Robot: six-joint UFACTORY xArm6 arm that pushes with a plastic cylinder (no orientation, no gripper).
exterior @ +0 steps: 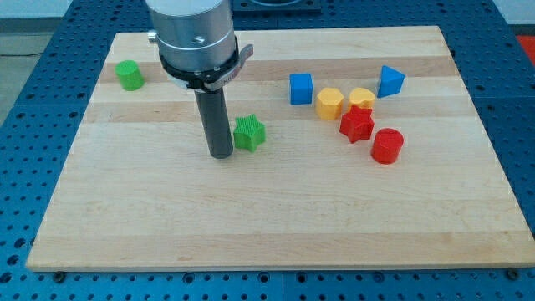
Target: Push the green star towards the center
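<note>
The green star (249, 133) lies on the wooden board (276, 217), a little left of the board's middle. My tip (221, 154) rests on the board just left of the star, touching or nearly touching its left side. The dark rod rises from there to the arm's silver body at the view's top.
A green round block (129, 75) sits near the top left corner. At the right lie a blue cube (301, 88), a blue triangular block (389, 81), two yellow blocks (329, 103) (362, 98), a red star (357, 124) and a red cylinder (387, 145).
</note>
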